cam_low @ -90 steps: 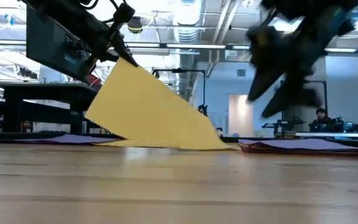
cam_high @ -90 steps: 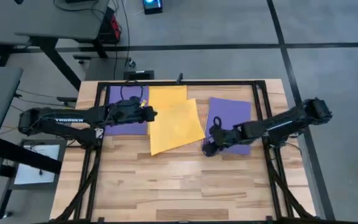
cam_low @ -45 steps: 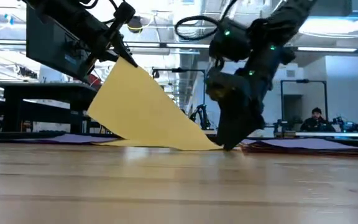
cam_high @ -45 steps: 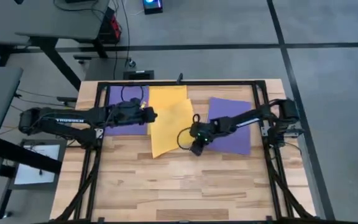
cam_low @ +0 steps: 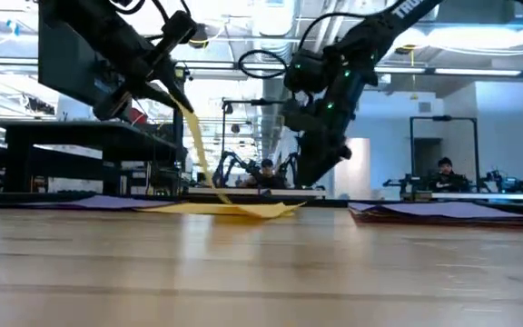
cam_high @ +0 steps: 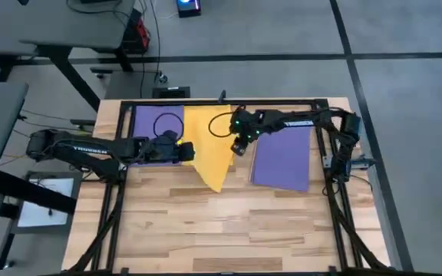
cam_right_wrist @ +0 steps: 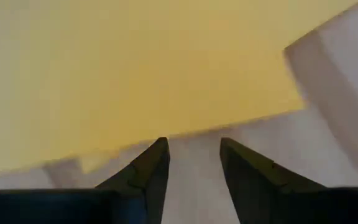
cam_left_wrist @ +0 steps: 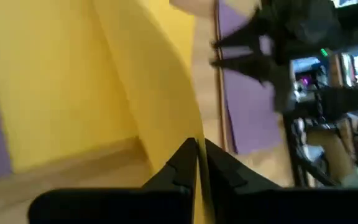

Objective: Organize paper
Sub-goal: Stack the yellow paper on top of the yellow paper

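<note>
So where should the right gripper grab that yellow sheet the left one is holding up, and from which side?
Probably the raised upper edge. The left gripper pinches the yellow sheet so it stands curled off the table, exposing both faces. The right gripper, open, hovers beside that edge; coming in from the purple sheet side looks simplest.

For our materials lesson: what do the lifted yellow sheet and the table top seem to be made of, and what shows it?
Yellow sheet: likely thin matte paper; it curls and hangs limp from the left gripper, whose jaws pinch its edge.
Table top: apparently wood, butcher-block style; pale joined strips with grain, with a slight sheen in the low view.
</note>
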Robot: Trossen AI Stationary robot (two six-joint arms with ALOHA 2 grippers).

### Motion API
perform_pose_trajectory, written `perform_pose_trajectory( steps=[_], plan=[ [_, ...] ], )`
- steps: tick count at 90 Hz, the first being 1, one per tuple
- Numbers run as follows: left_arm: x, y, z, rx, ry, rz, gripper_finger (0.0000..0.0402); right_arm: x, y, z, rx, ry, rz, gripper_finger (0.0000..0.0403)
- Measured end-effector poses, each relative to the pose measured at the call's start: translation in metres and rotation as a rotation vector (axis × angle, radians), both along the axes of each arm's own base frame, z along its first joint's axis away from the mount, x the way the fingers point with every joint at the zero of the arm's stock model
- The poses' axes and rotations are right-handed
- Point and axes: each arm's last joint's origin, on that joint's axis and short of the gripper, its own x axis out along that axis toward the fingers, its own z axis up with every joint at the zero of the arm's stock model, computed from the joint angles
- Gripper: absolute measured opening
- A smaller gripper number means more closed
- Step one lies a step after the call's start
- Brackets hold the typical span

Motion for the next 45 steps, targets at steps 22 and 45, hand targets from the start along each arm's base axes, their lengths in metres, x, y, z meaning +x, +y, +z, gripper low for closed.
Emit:
perform_pose_trajectory(
  steps=[22,45],
  plan=[
    [-0.014,0.006,-0.013,0.078,0.159,0.219,0.0000,-0.012,0.011,0.023,0.030,0.003,-0.032,0.0134],
    [-0.015,0.000,-0.012,0.111,0.149,0.266,0.0000,-0.017,0.036,0.011,0.085,0.059,-0.043,0.0134]
  ],
)
